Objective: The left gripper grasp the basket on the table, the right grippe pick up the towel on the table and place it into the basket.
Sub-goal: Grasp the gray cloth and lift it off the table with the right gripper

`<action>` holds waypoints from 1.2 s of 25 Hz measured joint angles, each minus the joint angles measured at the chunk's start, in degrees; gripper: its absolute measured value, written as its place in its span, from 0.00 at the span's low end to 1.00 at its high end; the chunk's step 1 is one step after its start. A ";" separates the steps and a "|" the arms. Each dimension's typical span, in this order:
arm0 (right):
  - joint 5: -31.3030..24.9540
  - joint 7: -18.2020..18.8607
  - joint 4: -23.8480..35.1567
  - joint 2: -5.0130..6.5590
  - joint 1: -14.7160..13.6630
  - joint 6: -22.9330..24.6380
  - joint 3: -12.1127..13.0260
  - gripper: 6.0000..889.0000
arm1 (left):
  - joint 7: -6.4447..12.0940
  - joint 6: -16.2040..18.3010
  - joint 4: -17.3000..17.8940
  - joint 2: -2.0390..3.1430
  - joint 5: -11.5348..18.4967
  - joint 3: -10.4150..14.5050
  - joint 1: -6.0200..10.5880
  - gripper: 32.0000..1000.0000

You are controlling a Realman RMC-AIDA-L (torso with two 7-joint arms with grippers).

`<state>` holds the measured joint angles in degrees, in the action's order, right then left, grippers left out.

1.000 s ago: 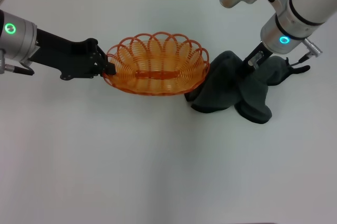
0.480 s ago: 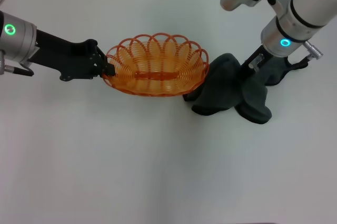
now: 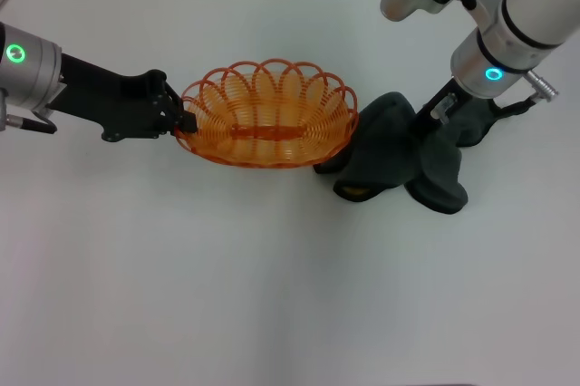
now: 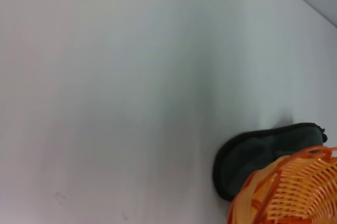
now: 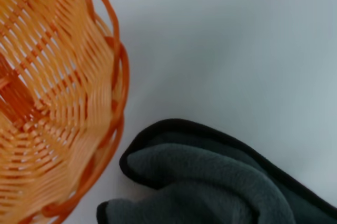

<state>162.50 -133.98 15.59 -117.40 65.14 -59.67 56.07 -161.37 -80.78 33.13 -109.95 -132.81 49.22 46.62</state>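
While the left gripper [image 3: 184, 120] clamps the basket [image 3: 267, 114] rim at frame left, the right grippe [image 3: 433, 117] pinches the towel [image 3: 399, 155], not yet lifted clear of the table [image 3: 272, 277].

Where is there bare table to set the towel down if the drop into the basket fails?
The table is bare all along the near side, below the basket and towel, and also beyond the basket's far rim. It is crowded between basket and towel, which touch, at the left tool on the basket's rim, and around the right tool in the towel.
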 joint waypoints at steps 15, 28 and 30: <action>0.01 -0.03 3.13 0.66 -0.46 -5.17 -1.63 0.07 | 0.00 0.18 0.00 0.19 0.01 -0.45 -0.84 0.06; 0.00 0.03 13.55 3.00 -3.28 -17.82 -3.14 0.07 | 0.00 0.19 -0.06 0.45 -0.04 -0.55 -2.06 0.06; 0.01 0.07 15.35 3.18 -3.47 -20.06 -3.16 0.07 | 0.00 0.19 -0.14 0.50 -0.09 -0.53 -2.11 0.06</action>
<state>162.52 -133.91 30.93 -114.22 61.66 -79.72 52.91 -161.37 -80.59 32.99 -109.46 -132.90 48.69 44.51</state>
